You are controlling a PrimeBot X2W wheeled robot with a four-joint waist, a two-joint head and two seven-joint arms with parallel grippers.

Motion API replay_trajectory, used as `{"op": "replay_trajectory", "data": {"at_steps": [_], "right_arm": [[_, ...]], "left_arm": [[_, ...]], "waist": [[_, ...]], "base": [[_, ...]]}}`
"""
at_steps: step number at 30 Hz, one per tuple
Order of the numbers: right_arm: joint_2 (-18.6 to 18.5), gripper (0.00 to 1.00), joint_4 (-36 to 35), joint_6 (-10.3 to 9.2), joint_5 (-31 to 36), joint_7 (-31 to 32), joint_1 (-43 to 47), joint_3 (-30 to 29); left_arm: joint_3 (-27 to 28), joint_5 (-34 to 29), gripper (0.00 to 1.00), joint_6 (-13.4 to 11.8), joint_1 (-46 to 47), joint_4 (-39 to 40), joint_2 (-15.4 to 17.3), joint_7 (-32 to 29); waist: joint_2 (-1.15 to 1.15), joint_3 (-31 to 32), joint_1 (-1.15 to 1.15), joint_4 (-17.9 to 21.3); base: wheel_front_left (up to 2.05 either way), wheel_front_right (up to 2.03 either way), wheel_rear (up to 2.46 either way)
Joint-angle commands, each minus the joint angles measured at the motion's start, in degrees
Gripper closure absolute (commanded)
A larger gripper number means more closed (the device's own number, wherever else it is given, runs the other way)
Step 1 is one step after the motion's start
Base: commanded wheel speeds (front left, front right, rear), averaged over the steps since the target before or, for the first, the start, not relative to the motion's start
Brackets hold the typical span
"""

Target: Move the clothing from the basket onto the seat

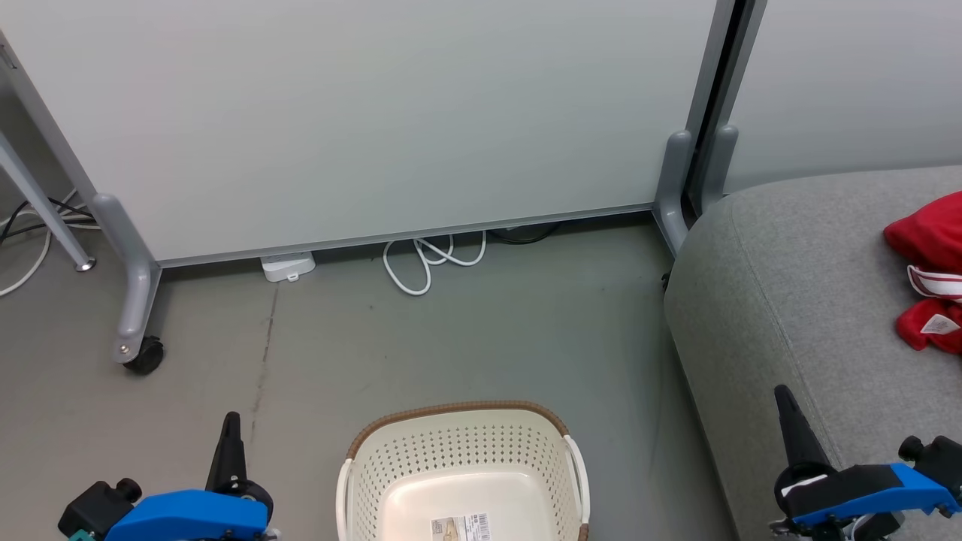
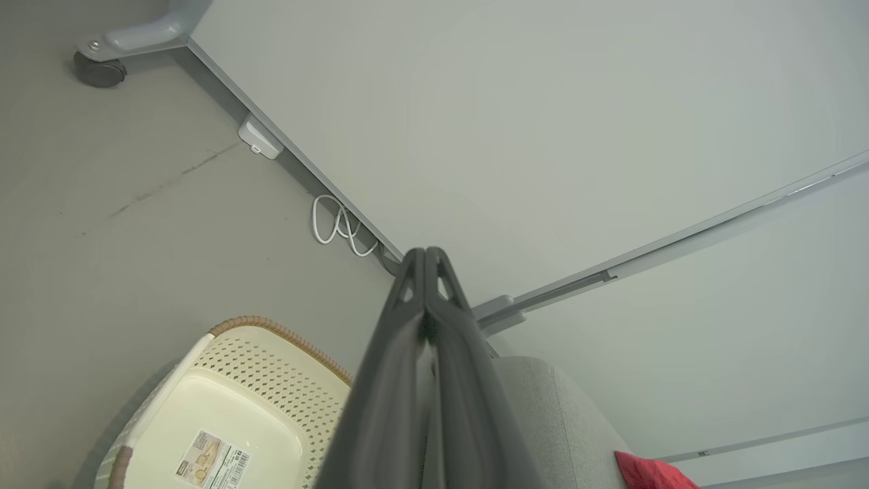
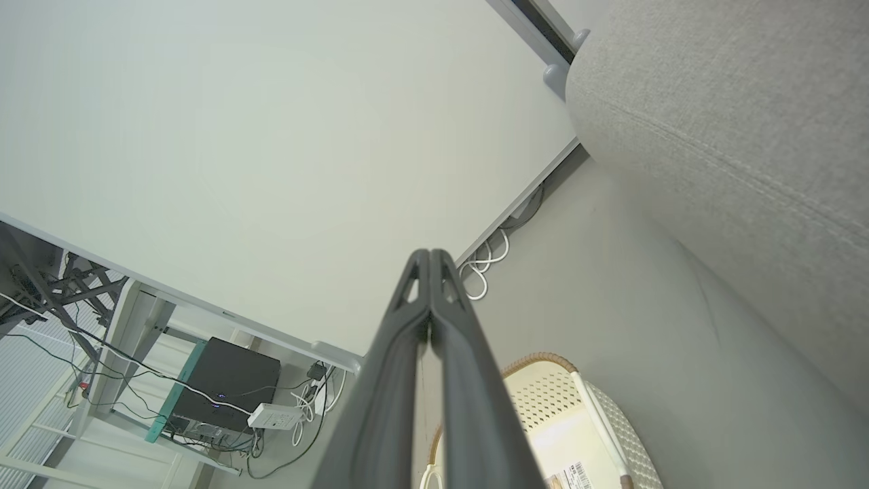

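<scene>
Red clothing [image 1: 932, 274] heaped on the grey seat [image 1: 789, 285], ahead and right of the right gripper [image 1: 783, 398], cream basket [image 1: 451, 451] on the floor between it and the left gripper [image 1: 230, 422], both pincers pressed shut, gripping nothing

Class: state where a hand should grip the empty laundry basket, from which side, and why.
Probably its white side handle, from above on the sofa side: the laundry basket stands upright on the floor, and that handle bows clear of the perforated wall.

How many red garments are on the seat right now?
2, both on the seat: a plain one farther away, a white-trimmed one nearer. The frame edge crops them; more may be hidden.
</scene>
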State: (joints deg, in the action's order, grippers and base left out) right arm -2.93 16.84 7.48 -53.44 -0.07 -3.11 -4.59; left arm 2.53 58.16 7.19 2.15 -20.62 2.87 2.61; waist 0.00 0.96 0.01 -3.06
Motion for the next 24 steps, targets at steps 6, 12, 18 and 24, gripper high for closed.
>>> {"op": "replay_trajectory", "data": {"at_steps": [6,12,18,24], "right_arm": [[-0.03,1.0,-1.12,0.02,-5.26,0.83,-1.78,-0.41],[-0.02,1.0,-1.3,0.02,-8.54,1.42,-1.95,-0.56],[-0.01,1.0,-1.55,0.02,-12.87,2.13,-2.19,-0.79],[0.0,1.0,-1.71,0.02,-15.88,2.64,-2.29,-0.91]], "left_arm": [[0.68,4.39,1.0,0.25,1.78,1.49,0.08,-1.14],[1.05,7.28,1.0,0.27,2.06,2.01,0.07,-1.94],[1.51,11.14,1.0,0.3,2.4,2.69,0.06,-3.02],[1.79,13.79,1.0,0.33,2.65,3.18,0.06,-3.69]], "waist": [[0.0,-0.1,0.0,0.26],[0.0,-0.18,0.0,0.47],[0.0,-0.29,0.0,0.76],[0.0,-0.36,0.0,0.98]], "base": [[0.0,0.0,0.0],[0.0,0.0,0.0],[0.0,0.0,0.0],[0.0,0.0,0.0]]}}
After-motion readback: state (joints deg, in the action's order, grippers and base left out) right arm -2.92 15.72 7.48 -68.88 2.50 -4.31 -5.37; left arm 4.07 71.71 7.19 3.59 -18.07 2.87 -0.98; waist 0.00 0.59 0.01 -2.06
